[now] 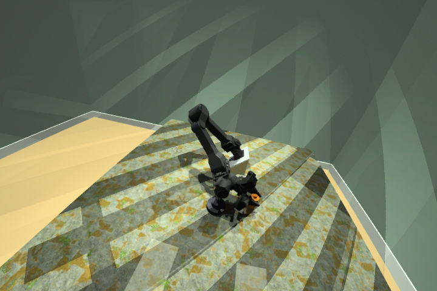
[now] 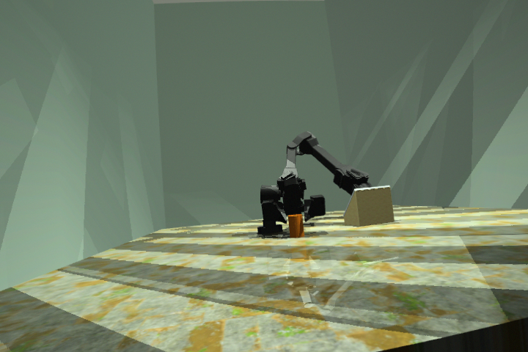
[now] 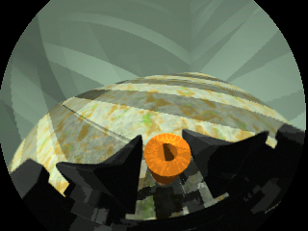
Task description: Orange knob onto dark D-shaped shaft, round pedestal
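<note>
The orange knob (image 1: 255, 200) (image 2: 296, 227) (image 3: 156, 163) stands upright, apparently on the table, with its hole facing up in the wrist view. My gripper (image 1: 258, 200) (image 2: 296, 220) (image 3: 162, 135) is open around the knob, one finger on each side. In the wrist view a narrow gap shows at the left finger; whether the right finger touches is unclear. The dark round pedestal (image 1: 215, 206) (image 2: 269, 229) stands apart, to the left of the knob in the top and exterior views. Its shaft is hidden behind or lost against the dark arm and gripper.
A tan block (image 2: 375, 207) with a white top (image 1: 245, 153) stands at the arm's base end, right of the gripper in the exterior view. The arm (image 1: 205, 137) (image 2: 327, 158) arches above the striped, patchy table (image 1: 191, 240) (image 2: 231, 286).
</note>
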Motion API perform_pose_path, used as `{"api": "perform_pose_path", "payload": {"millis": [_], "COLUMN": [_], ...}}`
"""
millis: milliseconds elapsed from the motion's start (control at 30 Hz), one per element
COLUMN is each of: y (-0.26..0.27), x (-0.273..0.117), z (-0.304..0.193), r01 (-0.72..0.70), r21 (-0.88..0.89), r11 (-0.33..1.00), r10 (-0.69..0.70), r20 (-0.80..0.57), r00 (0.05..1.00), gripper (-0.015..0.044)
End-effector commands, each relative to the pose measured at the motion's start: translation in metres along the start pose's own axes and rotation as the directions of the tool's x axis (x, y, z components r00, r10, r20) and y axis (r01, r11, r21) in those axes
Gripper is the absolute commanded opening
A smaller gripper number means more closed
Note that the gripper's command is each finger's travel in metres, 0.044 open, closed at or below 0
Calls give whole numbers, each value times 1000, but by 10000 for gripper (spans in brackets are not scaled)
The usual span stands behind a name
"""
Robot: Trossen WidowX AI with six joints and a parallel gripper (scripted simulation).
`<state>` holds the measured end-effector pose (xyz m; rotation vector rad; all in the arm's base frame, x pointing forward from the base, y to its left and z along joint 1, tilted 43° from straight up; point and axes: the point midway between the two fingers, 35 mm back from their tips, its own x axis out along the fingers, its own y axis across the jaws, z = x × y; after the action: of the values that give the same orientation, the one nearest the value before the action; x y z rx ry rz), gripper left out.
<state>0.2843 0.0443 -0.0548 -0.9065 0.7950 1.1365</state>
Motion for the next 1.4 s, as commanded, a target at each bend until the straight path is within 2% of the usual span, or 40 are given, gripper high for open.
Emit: {"api": "perform_pose_path", "payload": {"millis": [0, 600, 833, 1167, 1367], "y": [0, 0, 0, 0, -1], "x": [0, 0, 0, -1, -30], "z": [0, 0, 0, 3, 72], "r01": [-1, -1, -1, -1, 1], "r21": [1, 1, 1, 1, 1], "r11": [1000, 1000, 1000, 1000, 1000], "r10": [1, 1, 1, 1, -1], "r20": [4, 4, 4, 3, 4], "r00": [1000, 1000, 1000, 1000, 1000], "gripper": [260, 260, 440, 440, 440]}}
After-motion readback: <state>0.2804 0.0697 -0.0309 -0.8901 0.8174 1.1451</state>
